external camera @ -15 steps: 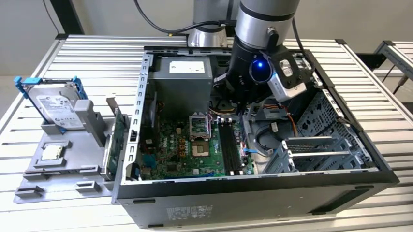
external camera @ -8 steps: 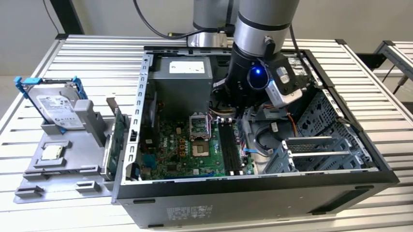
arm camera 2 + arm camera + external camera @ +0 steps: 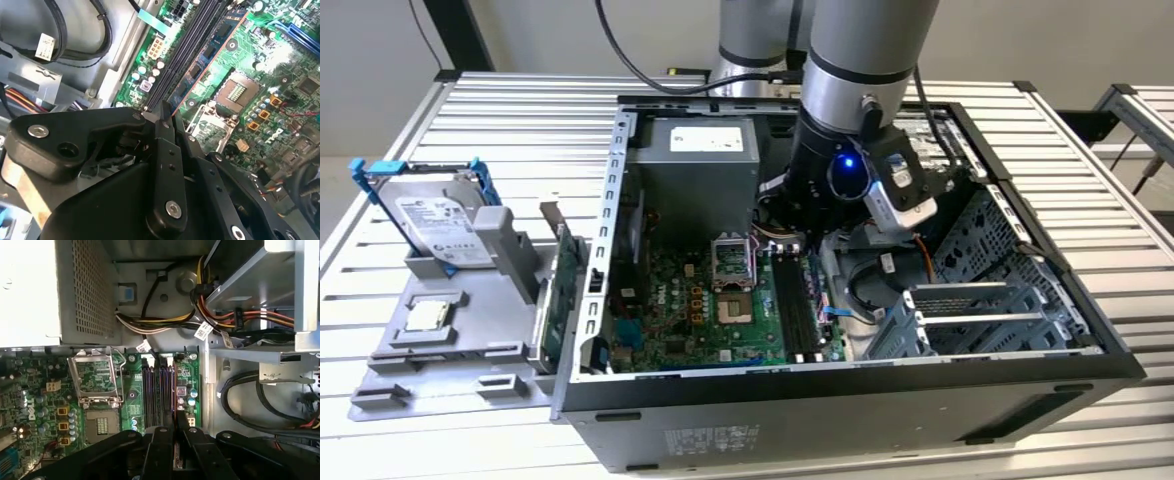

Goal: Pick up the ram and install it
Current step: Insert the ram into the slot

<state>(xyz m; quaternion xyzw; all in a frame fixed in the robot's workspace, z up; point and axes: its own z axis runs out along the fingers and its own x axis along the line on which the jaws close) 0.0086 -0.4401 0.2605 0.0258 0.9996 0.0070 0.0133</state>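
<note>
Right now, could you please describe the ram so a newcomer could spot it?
Inside the open computer case, find the green motherboard and its long black slots. The ram stands on edge along them, pinched by the pincer: a thin chip-bearing board, not a slot.

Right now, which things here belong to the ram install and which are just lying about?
Job: ram, clamped in the gripper; black memory slots next to it; green motherboard.
Lying about: hard drive in blue bracket; grey tray beside the case; power supply.
</note>
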